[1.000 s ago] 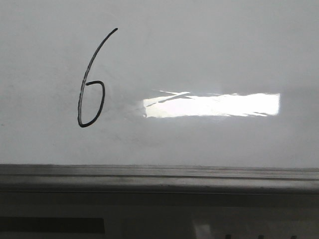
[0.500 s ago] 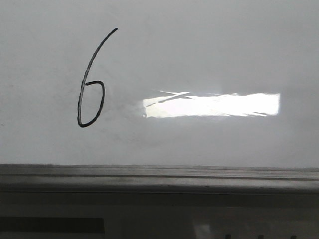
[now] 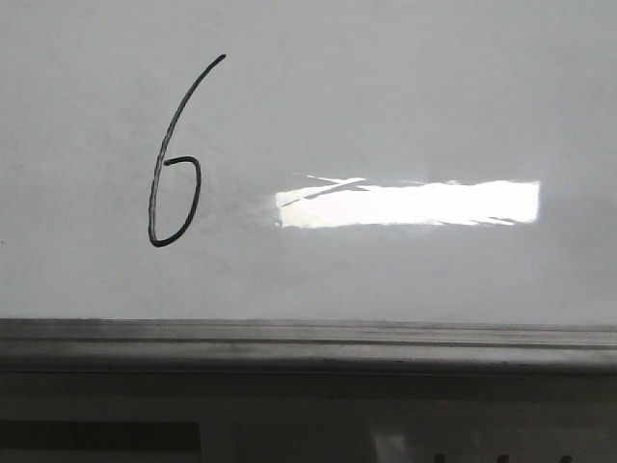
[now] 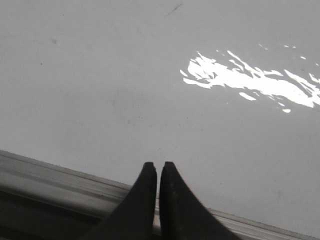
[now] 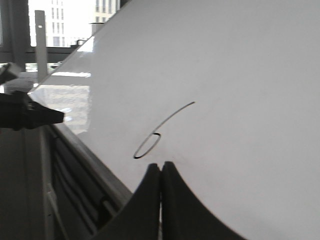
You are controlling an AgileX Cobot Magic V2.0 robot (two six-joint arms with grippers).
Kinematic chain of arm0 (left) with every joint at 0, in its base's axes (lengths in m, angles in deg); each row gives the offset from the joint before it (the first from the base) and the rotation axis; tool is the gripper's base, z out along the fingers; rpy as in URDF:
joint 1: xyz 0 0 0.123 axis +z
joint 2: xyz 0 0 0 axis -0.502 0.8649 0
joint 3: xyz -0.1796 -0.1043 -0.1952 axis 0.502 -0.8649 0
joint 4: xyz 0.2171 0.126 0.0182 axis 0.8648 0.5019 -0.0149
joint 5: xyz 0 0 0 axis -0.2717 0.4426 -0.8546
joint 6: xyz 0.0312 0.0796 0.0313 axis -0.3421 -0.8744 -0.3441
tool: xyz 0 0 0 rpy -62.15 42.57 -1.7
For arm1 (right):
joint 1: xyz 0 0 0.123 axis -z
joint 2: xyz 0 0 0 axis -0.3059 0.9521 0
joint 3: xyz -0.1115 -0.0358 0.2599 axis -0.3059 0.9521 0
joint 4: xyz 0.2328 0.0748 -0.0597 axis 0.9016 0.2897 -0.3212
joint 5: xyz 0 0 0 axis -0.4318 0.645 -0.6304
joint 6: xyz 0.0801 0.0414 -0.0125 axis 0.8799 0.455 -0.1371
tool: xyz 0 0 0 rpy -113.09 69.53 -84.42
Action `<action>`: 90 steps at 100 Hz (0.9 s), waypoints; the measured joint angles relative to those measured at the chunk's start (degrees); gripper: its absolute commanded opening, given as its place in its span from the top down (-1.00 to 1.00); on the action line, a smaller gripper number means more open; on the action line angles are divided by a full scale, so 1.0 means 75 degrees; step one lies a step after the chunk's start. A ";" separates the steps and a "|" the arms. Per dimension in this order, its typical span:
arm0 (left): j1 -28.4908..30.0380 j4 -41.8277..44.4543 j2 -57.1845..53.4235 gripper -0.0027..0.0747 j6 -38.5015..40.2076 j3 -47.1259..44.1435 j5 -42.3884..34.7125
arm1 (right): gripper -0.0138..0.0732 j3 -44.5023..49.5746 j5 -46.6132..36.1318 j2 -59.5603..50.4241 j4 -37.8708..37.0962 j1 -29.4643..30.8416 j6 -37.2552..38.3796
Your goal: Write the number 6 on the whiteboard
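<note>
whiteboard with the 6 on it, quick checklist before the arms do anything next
1. Digit drawn: ok. The thin black hand-drawn number 6 is on the glossy white-grey whiteboard, long stem and closed small loop.
2. Digit legible: ok. No smear across it in the front view; the bright glare patch sits beside it, not over it.
3. Left gripper: ok. Jaws closed with nothing between them, tips near the grey metal rail.
4. Right gripper: ok. Jaws closed, empty, the digit just beyond its tips.
5. Marker location: cannot tell. A dark pointed object shows in the right wrist view, unidentified.
6. Arms clear of the digit: ok. Neither shows in the front view.
</note>
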 measured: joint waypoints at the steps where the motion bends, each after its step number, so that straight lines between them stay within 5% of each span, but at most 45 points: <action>1: 0.0000 0.0000 0.0000 0.98 0.0000 0.0000 0.0000 | 0.83 0.0114 -0.0076 0.0000 0.0000 0.0054 0.0000; 34: 0.0000 0.0000 0.0000 0.98 0.0000 0.0000 0.0013 | 0.83 0.0423 -0.0466 0.0000 -0.0013 0.3713 0.0184; 62: 0.0000 0.0000 0.0000 0.98 0.0000 0.0000 0.0013 | 0.83 0.0423 0.0877 0.0000 -0.0013 0.7066 0.0514; 90: 0.0000 0.0000 0.0000 0.98 0.0000 0.0000 0.0013 | 0.83 0.0423 0.2595 0.0000 -0.0013 0.7644 0.0560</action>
